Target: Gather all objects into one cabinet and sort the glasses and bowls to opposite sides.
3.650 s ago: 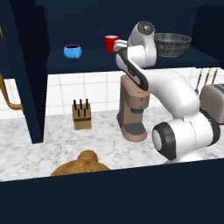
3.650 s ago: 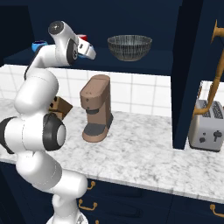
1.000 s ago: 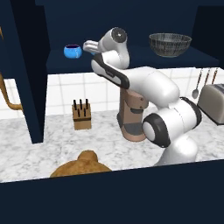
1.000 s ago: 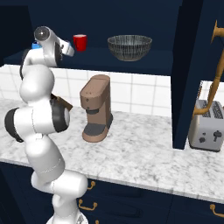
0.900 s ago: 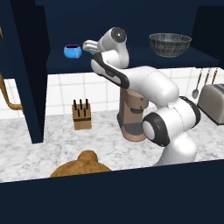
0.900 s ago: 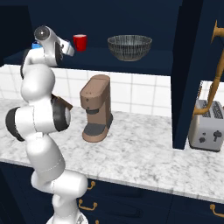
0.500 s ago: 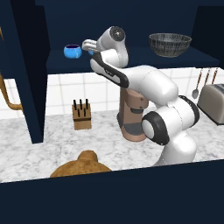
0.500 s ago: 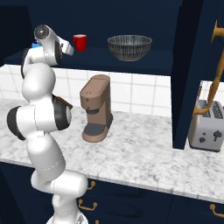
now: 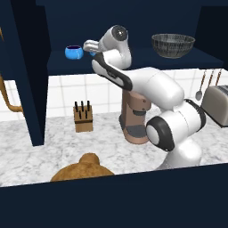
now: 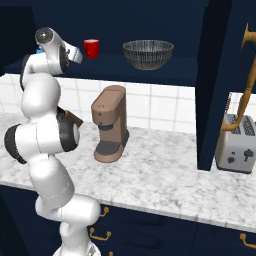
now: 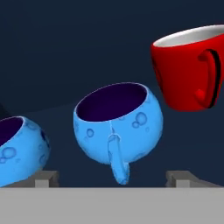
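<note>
Both base views look forward from behind the arm, left and right, sharing the cabinet shelf (image 9: pixel 133 58) past the gripper (image 9: pixel 87 45), while the hand view sits close facing a blue mug (image 11: pixel 117 124).

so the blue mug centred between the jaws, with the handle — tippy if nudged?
Probably. The blue mug has a rounded, bulging body, so it may rock or roll. Its handle facing the camera could make it swivel. It looks rigid and glossy, perhaps slippery, and the red cup is close by.
</note>
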